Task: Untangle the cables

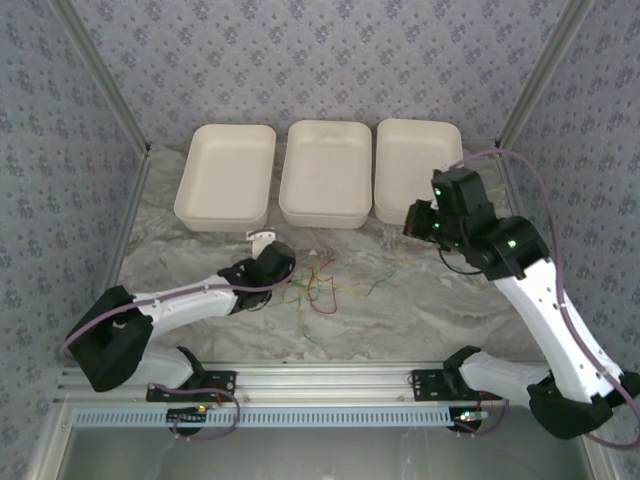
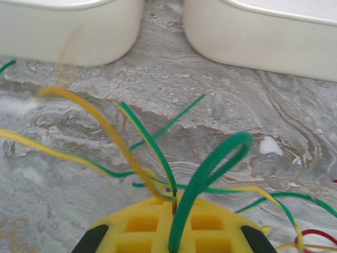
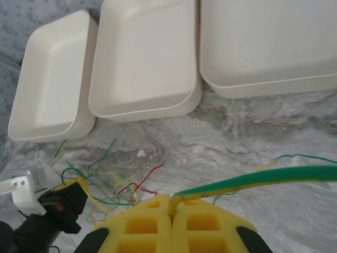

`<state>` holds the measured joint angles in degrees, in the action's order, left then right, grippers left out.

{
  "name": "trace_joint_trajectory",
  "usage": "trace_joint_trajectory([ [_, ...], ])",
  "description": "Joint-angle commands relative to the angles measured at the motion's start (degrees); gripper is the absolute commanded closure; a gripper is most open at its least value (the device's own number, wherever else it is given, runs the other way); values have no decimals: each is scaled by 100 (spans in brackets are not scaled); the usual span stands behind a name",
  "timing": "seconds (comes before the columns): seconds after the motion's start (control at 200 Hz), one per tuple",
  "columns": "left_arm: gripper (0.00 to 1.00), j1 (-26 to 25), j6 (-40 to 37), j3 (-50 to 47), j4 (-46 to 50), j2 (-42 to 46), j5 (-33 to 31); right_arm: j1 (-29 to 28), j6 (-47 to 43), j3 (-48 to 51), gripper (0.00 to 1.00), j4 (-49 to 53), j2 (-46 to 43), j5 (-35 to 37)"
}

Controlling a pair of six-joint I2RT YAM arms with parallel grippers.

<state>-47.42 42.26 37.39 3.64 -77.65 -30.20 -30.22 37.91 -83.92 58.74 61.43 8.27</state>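
The cables (image 1: 318, 282) lie as a loose tangle of thin green, yellow and red wires on the marble table, in front of the middle tray. My left gripper (image 1: 278, 262) is low at the tangle's left edge. In the left wrist view, the left gripper (image 2: 174, 203) has its yellow fingers shut on a green cable loop (image 2: 221, 158) and a green-yellow strand (image 2: 150, 139). My right gripper (image 1: 424, 222) hangs raised near the right tray. The right gripper (image 3: 171, 203) is shut on a green-yellow cable (image 3: 263, 179) that runs off to the right.
Three white trays (image 1: 227, 175) (image 1: 325, 172) (image 1: 415, 168) stand side by side along the back of the table. A small white bracket (image 1: 262, 237) is fixed to the left gripper. Bare marble (image 1: 420, 300) stretches to the right of the tangle. Patterned walls close in both sides.
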Motion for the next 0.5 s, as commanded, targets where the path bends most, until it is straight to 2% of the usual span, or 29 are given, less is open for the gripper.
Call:
trace_joint_trajectory([
  [0.0, 100, 240, 360, -135, -172, 123, 466, 238, 23, -131, 100, 360, -265, 304],
  [0.14, 100, 515, 548, -249, -360, 77, 955, 314, 10, -390, 100, 568, -420, 591],
  [0.26, 100, 554, 625, -198, -391, -8, 1175, 334, 17, -475, 100, 454, -621, 686],
  [0.295, 95, 559, 648, -170, -390, -17, 1253, 339, 28, -512, 100, 390, -649, 668],
  [0.375, 75, 550, 742, -119, -365, 74, 1467, 336, 1, -612, 100, 238, -620, 680],
  [0.495, 52, 469, 1012, -38, -12, 589, 1520, 336, -61, -617, 100, 22, -551, 523],
])
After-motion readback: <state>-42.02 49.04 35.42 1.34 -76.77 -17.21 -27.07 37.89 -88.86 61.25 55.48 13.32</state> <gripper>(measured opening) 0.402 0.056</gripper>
